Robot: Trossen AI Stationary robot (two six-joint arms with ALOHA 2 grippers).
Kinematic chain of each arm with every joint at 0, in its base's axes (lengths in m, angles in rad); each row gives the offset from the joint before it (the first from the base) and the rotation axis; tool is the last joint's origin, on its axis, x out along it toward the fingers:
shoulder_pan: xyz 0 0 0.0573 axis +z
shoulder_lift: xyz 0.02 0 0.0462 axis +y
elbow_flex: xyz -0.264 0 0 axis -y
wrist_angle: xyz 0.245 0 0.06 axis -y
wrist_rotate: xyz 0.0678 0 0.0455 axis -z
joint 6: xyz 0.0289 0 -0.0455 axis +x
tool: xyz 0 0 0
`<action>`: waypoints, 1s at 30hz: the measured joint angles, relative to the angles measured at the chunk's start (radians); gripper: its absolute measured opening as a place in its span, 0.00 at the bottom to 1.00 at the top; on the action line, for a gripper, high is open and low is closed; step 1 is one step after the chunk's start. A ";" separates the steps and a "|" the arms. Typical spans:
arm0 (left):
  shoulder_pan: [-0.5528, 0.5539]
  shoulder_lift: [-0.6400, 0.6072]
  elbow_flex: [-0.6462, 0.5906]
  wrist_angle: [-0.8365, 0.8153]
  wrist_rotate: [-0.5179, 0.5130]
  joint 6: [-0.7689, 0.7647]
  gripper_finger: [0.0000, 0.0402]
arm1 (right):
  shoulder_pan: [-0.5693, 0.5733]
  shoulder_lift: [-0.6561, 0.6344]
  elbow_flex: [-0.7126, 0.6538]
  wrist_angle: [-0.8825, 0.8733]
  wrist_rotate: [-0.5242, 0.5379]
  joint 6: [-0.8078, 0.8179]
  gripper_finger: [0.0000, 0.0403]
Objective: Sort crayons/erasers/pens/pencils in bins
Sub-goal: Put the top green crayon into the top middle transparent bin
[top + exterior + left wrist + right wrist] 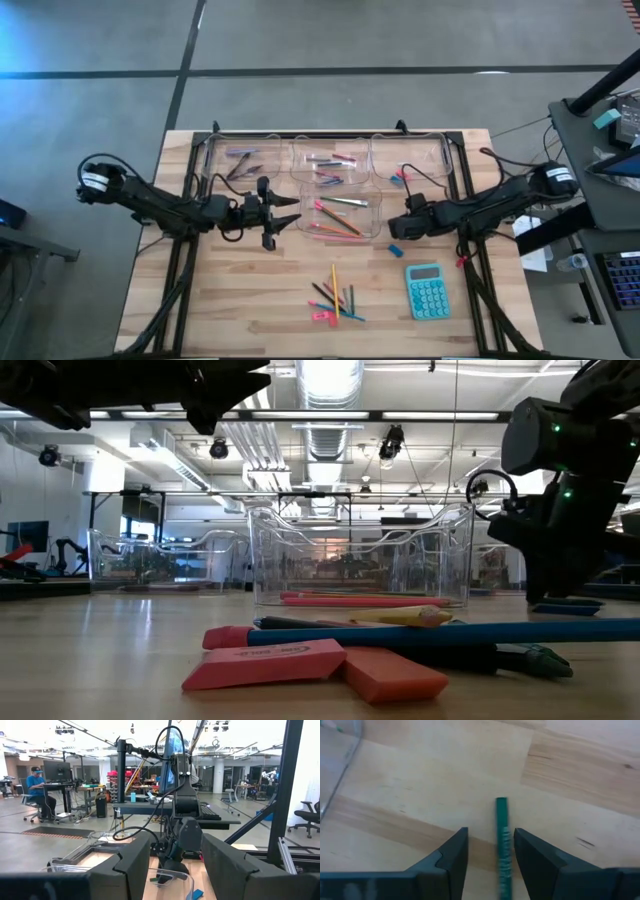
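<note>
My right gripper points steeply down at the table, right of the front bin, and is open. A dark green crayon lies lengthwise between its fingers, closer to one finger; I cannot tell whether it touches. My left gripper hangs open and level above the table, left of that bin, with nothing between its fingers. Pencils lie in the front bin. Three more bins stand in a row at the far edge. A loose pile of pencils and pens lies near the front edge.
A blue eraser lies just in front of my right gripper. A teal calculator sits right of the pile. Pink erasers lie at the pile's near side. Bare wood stretches along the table's front left.
</note>
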 joint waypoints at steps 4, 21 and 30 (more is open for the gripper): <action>0.000 0.000 0.000 0.000 0.000 0.000 0.41 | 0.000 -0.002 -0.001 -0.016 -0.045 -0.035 0.33; 0.000 0.000 0.000 0.000 0.000 0.000 0.41 | 0.084 -0.001 -0.003 -0.083 -0.184 -0.027 0.29; 0.000 0.000 0.000 0.000 0.000 0.000 0.41 | 0.086 -0.001 -0.004 -0.079 -0.176 -0.042 0.28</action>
